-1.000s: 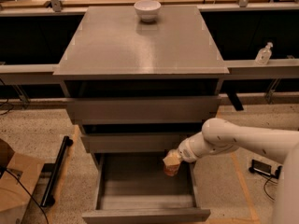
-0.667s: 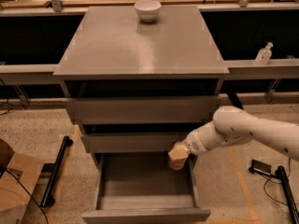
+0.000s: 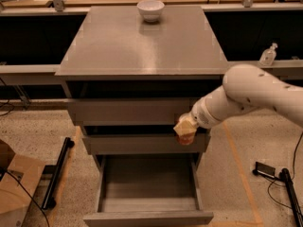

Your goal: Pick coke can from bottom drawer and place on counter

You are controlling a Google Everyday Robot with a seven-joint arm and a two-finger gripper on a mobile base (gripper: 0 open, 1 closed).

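Jaws clenched on the coke can, my gripper hangs right of centre, before the middle drawer front, so the can is out of the open bottom drawer, with carrying it up onto the counter left.

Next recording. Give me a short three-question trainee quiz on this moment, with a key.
1. True or false: the coke can lies in the bottom drawer.
2. What stands on the counter? A) white bowl B) mug C) bottle
3. Fill in: the gripper is level with the ____ drawer's front.

Key:
1. False. The gripper holds the coke can above the open bottom drawer.
2. A, near the back edge.
3. Middle: it is in front of the middle drawer.
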